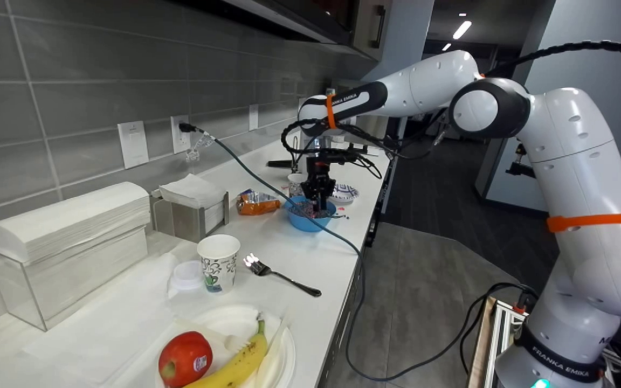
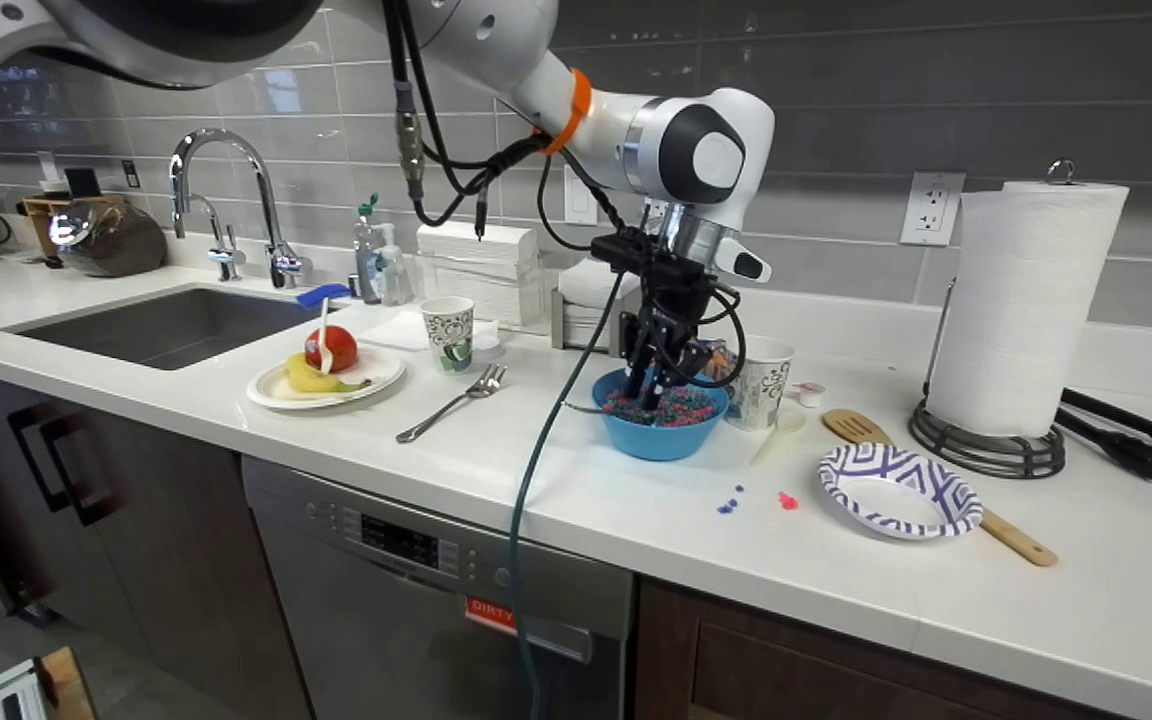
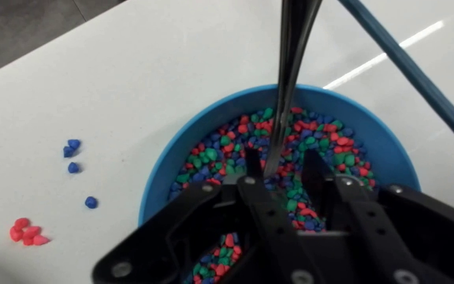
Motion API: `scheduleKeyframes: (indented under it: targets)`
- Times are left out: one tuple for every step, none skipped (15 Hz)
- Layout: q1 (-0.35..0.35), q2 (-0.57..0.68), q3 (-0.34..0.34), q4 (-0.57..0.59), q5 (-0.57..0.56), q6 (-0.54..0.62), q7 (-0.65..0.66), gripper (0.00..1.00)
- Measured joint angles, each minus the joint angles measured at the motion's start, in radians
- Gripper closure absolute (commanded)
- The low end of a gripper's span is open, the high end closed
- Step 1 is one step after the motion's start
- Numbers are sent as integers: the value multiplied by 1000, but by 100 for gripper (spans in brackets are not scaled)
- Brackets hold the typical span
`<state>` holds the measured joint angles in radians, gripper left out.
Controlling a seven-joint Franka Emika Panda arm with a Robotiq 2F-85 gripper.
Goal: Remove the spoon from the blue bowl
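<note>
The blue bowl (image 3: pixel 384 152), filled with small coloured pebbles, stands on the counter in both exterior views (image 1: pixel 299 222) (image 2: pixel 661 442). The slim dark spoon (image 3: pixel 288 75) leans over the bowl's rim, its handle sticking out and its lower end among the pebbles. The handle also shows in both exterior views (image 1: pixel 337 216) (image 2: pixel 583 409). My gripper (image 3: pixel 283 161) points down into the bowl, fingertips at the pebbles. It is open, and the spoon's lower part shows between the fingers, nearer the left finger in the wrist view. Whether that finger touches it I cannot tell.
A teal cable (image 2: pixel 534 470) hangs in front of the bowl. A patterned cup (image 2: pixel 761 385) and an orange snack bag (image 1: pixel 256 203) stand close by. A fork (image 2: pixel 451 402), a fruit plate (image 2: pixel 261 392), a patterned paper bowl (image 2: pixel 841 490) and a wooden spatula (image 2: pixel 1016 537) lie on the counter.
</note>
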<state>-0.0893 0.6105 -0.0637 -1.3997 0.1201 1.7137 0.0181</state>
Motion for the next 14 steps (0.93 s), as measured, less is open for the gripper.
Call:
scheduleKeyframes:
  targets:
    - [0, 7, 0, 9, -1, -8, 0, 64]
    - [0, 16, 0, 18, -3, -16, 0, 64]
    - [0, 24, 0, 28, -4, -24, 0, 66]
    - [0, 34, 0, 38, -5, -33, 0, 66]
    - [0, 43, 0, 47, -6, -39, 0, 68]
    - [0, 52, 0, 58, -6, -49, 0, 69]
    - [0, 62, 0, 68, -6, -57, 0, 69]
    - [0, 71, 0, 79, -6, -63, 0, 69]
    - [0, 79, 0, 89, -7, -69, 0, 68]
    - [0, 87, 1, 97, -7, -73, 0, 68]
    - [0, 95, 1, 106, -7, -77, 0, 68]
    - [0, 104, 2, 116, -7, -83, 0, 69]
    - [0, 111, 3, 125, -7, -93, 0, 68]
    - [0, 119, 4, 135, -7, -104, 0, 71]
